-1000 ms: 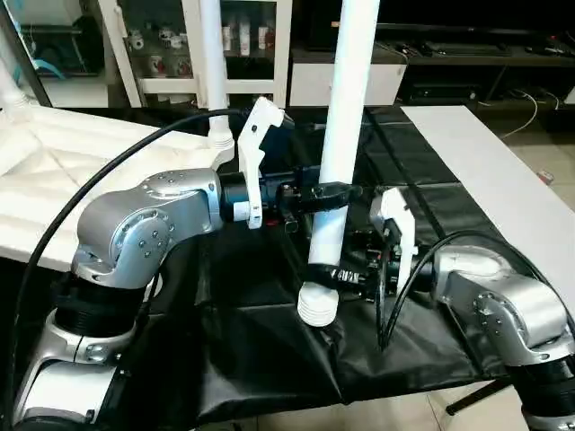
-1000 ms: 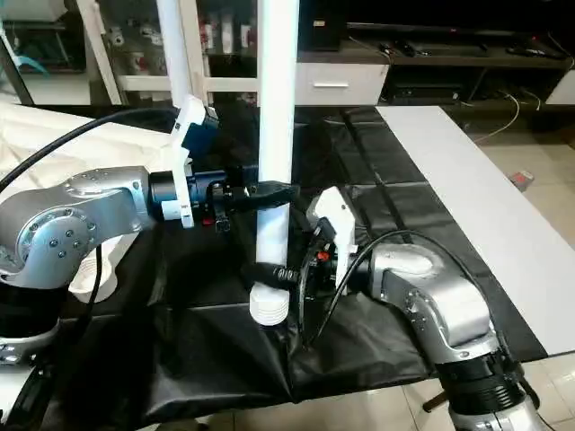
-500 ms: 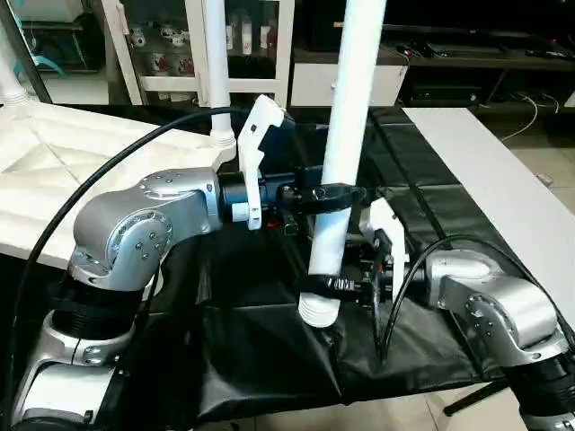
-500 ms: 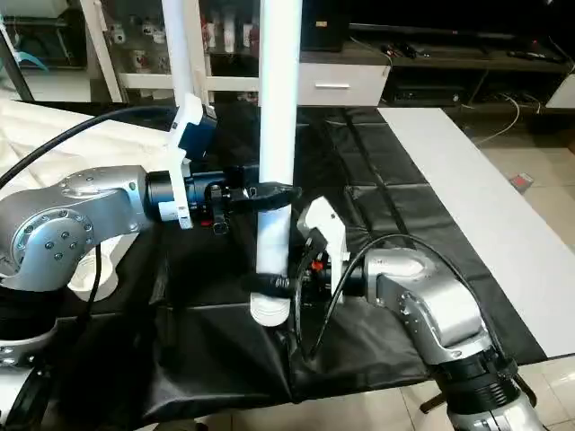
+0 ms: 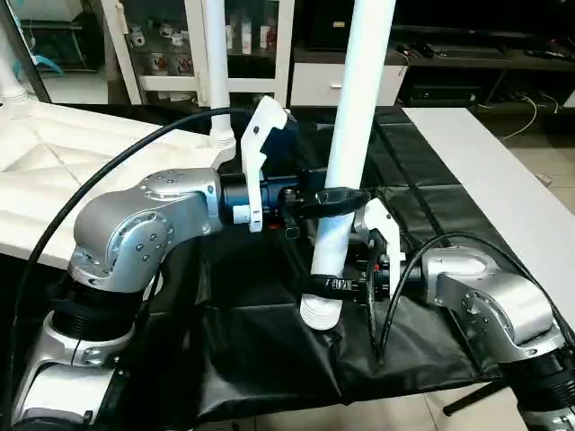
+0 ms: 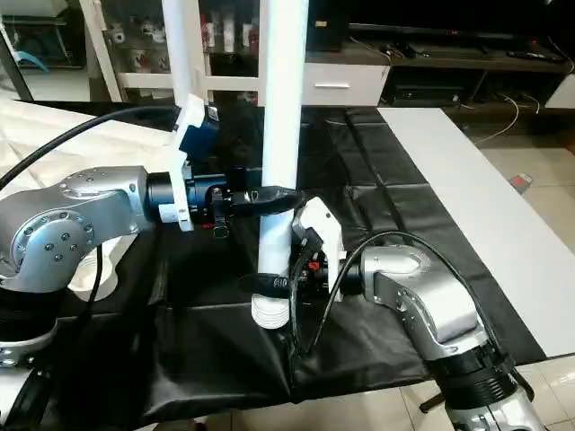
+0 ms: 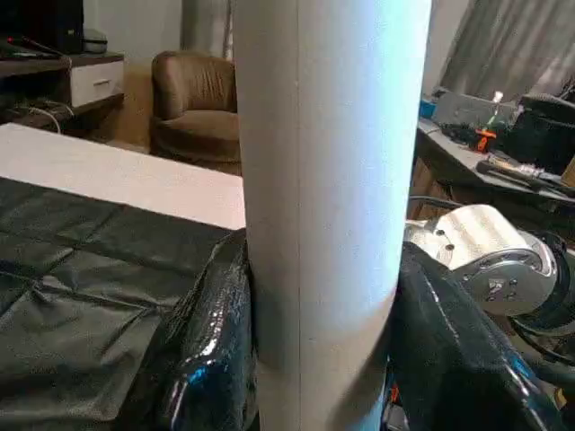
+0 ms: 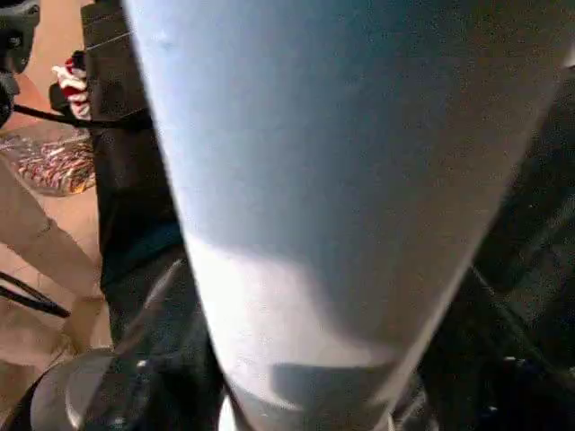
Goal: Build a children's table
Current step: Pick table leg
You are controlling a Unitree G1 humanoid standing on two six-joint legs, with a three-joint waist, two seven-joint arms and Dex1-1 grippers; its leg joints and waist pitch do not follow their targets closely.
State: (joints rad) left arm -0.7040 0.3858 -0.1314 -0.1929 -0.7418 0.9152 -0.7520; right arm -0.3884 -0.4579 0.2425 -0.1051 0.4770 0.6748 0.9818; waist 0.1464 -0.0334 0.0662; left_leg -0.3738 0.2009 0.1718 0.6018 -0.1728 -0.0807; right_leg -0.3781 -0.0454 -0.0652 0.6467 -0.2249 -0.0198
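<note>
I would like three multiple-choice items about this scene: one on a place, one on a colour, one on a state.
1. Where does the right gripper sit on the held leg?
A. near its lower ridged end
B. at its top
C. away from it

2. What colour is the sheet beneath the leg?
A. white
B. black
C. red

3. How does the leg stand?
A. flat on the sheet
B. nearly upright
C. upright in a corner socket of the table top

Answers: 1 A, its fingers sit just above the ridged end. 2 B, glossy black. 3 B, the left gripper clamps it mid-air.

The leg (image 5: 352, 135) is smooth matt white plastic. Glossy crinkled black sheeting (image 5: 260, 350) covers the bench. The forearms (image 5: 144, 229) are brushed silvery metal.
</note>
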